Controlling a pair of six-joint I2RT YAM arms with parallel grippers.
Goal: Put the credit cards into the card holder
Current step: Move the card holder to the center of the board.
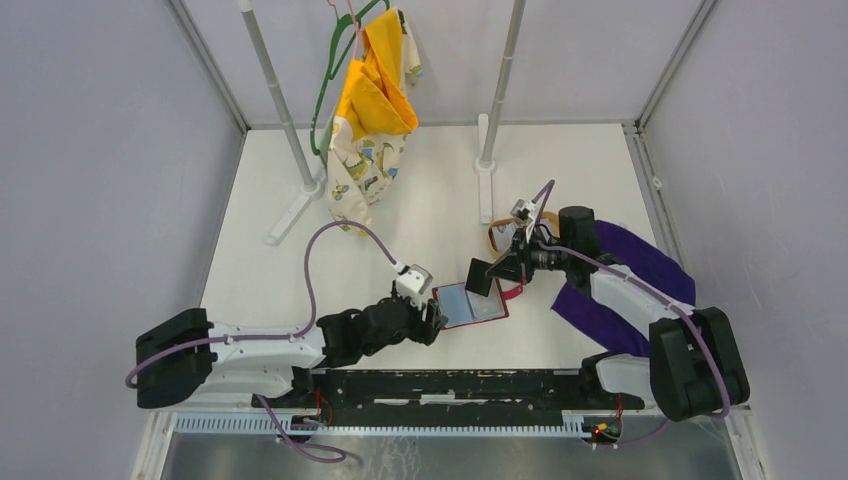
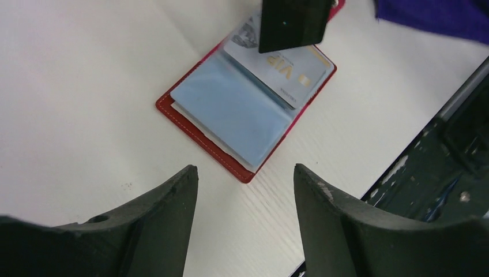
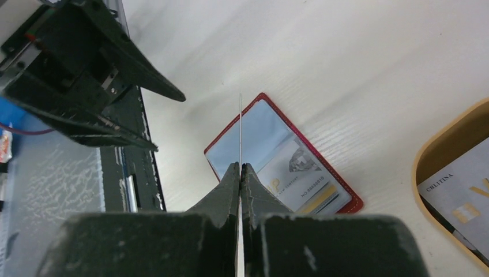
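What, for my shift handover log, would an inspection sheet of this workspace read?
surface: white table, no spills seen
job's things: red card holder open flat, pale card in it; black card above it; more cards in wooden tray
clutter: purple cloth; yellow garment on hanger
grippers: left gripper fingers apart, empty; right gripper shut on black card
cables: purple cable looping over left arm
surroundings: grey walls, rack poles

Card holder (image 1: 472, 305): dark red, open flat, frame centre. Pale VIP card (image 2: 294, 75): in its sleeve. Black card (image 1: 480, 276): raised above holder, tilted.
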